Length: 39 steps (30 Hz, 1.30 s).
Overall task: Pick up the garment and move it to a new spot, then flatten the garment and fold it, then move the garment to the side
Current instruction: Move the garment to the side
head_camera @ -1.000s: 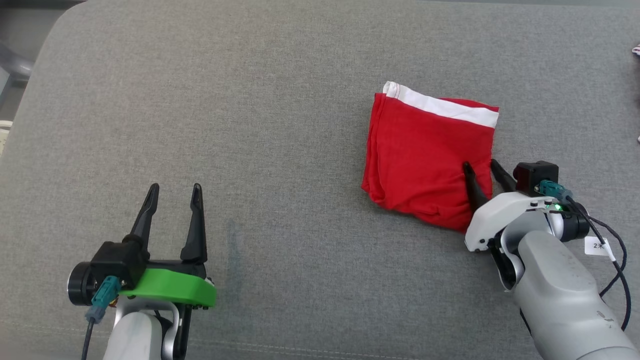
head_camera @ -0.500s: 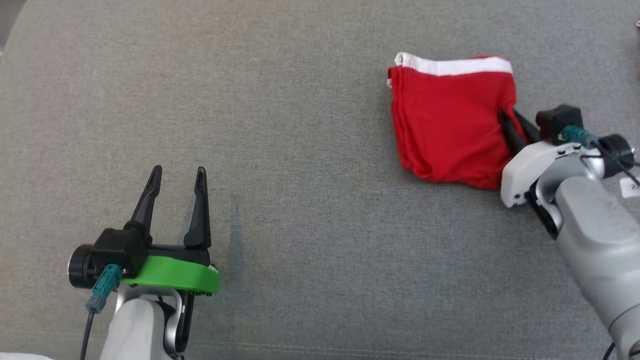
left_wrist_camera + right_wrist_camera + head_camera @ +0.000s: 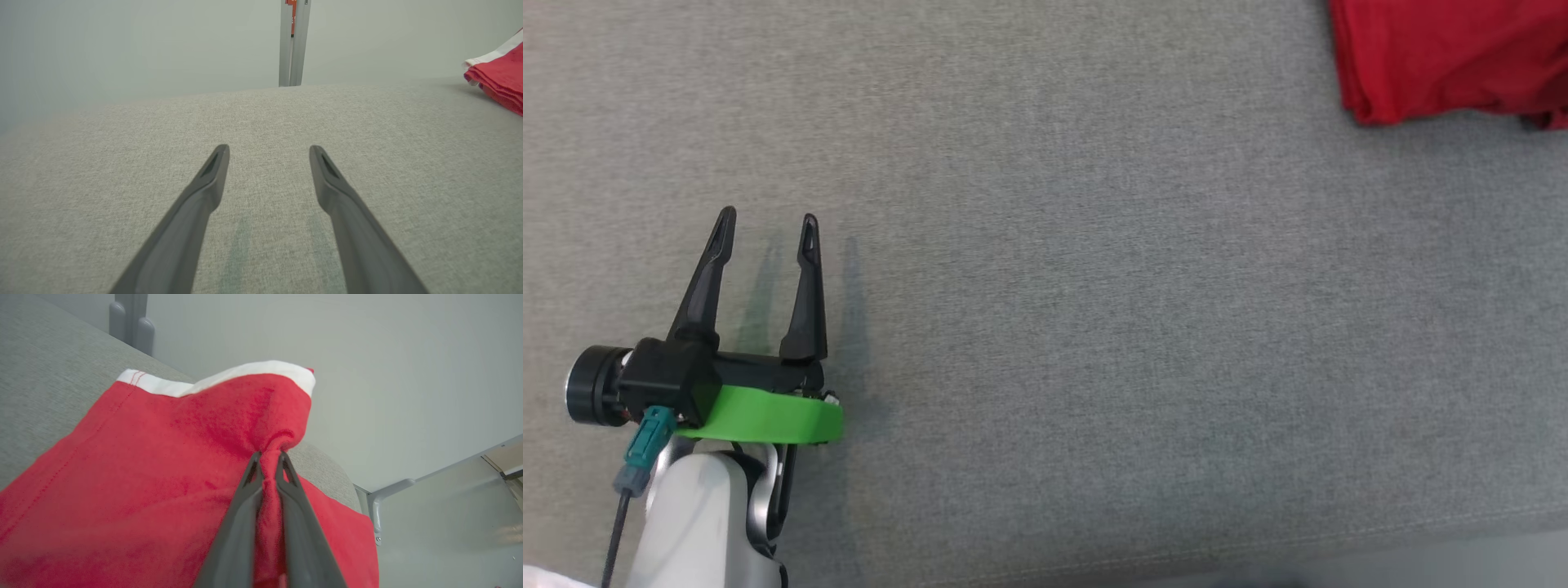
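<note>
step: we judge move-aside | folded garment [image 3: 1445, 57] upper right of head frame | right gripper [image 3: 267, 457] pinches its bunched cloth | left gripper [image 3: 767, 217] wide, empty | next: we need flat set-down, release

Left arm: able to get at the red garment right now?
Probably not without a long stretch: the red garment lies far right of the left arm across the grey cushion. Nothing blocks the way; right jaws pinch it.

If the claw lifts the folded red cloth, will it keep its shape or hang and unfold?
Probably floppy: the red cloth puckers where the right claw pinches it. Its stacked layers may slide apart. Thin, so likely light.
</note>
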### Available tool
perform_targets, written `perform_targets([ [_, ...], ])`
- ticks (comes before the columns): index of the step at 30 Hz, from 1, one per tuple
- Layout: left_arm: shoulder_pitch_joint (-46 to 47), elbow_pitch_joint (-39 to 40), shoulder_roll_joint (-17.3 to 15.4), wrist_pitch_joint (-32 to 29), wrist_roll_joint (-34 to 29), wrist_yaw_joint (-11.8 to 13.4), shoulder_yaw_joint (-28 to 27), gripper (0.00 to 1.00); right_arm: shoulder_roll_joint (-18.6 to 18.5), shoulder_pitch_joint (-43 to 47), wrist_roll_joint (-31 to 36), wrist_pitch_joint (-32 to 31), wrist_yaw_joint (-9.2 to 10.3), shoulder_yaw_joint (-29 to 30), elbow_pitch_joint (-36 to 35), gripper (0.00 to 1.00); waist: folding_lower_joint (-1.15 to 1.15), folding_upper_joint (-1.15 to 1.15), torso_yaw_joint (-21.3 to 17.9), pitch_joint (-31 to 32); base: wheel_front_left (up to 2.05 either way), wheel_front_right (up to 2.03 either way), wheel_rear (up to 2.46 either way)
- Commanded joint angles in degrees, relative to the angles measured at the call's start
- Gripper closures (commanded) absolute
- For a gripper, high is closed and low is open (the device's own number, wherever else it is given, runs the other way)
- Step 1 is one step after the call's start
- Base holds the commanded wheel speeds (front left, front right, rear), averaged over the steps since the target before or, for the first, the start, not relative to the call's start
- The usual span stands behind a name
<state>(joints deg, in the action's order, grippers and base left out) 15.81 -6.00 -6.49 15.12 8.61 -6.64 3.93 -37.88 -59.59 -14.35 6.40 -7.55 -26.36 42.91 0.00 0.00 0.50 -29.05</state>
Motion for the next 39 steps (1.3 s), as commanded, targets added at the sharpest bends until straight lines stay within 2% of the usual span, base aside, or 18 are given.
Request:
perform_targets([
  [1,1.0,0.8,-0.9,-0.2,-0.8,-0.2,0.1,0.0,-1.4,-1.3,-0.9,-0.7,0.15,0.1,-0.9,1.0,0.0,0.0,-6.0,-5.7,0.0,0.0,0.0],
  [9,0.9,6.7,-2.7,-1.9,-1.2,0.2,0.5,0.0,-9.3,-4.4,-3.6,-3.8,0.15,1.5,-2.4,1.0,0.0,0.0,-8.6,-7.4,0.0,0.0,0.0],
  [13,-0.1,9.4,-3.2,-3.1,-1.3,0.4,0.7,0.0,-10.5,-6.3,-4.2,-4.6,0.15,0.7,-1.3,1.0,0.0,0.0,-8.9,-7.5,0.0,0.0,0.0],
  [20,-1.4,12.7,-3.9,-4.6,-1.1,1.0,0.4,0.0,-9.5,-10.4,-3.6,-5.0,0.15,-0.8,2.7,1.0,0.0,0.0,-8.7,-8.1,0.0,0.0,0.0],
  [21,-1.5,13.2,-4.1,-4.8,-1.0,1.1,0.4,0.0,-9.1,-11.2,-3.5,-4.7,0.15,-0.8,3.8,0.9,0.0,0.0,-8.7,-8.3,0.0,0.0,0.0],
  [22,-1.8,13.6,-4.2,-4.9,-1.0,1.2,0.4,0.0,-8.7,-11.8,-3.2,-4.4,0.15,-0.9,4.7,0.27,0.0,0.0,-8.7,-8.4,0.0,0.0,0.0],
  [23,-1.8,13.9,-4.2,-5.0,-0.9,1.2,0.3,0.0,-8.2,-12.2,-3.3,-4.1,0.15,-0.7,5.6,0.0,0.0,0.0,-8.7,-8.5,0.0,0.0,0.0],
  [32,-2.3,12.6,-3.9,-4.1,-0.1,1.9,0.3,0.0,-4.8,-13.7,-1.9,0.8,0.15,-0.8,10.7,0.0,0.0,0.0,-8.3,-6.6,0.0,0.0,0.0],
  [39,-3.4,9.1,-2.7,-2.3,1.0,2.5,0.0,0.0,-0.9,-11.0,-3.1,6.3,0.15,-0.1,9.7,0.0,0.0,0.0,-7.0,-1.1,0.0,0.0,0.0],
])
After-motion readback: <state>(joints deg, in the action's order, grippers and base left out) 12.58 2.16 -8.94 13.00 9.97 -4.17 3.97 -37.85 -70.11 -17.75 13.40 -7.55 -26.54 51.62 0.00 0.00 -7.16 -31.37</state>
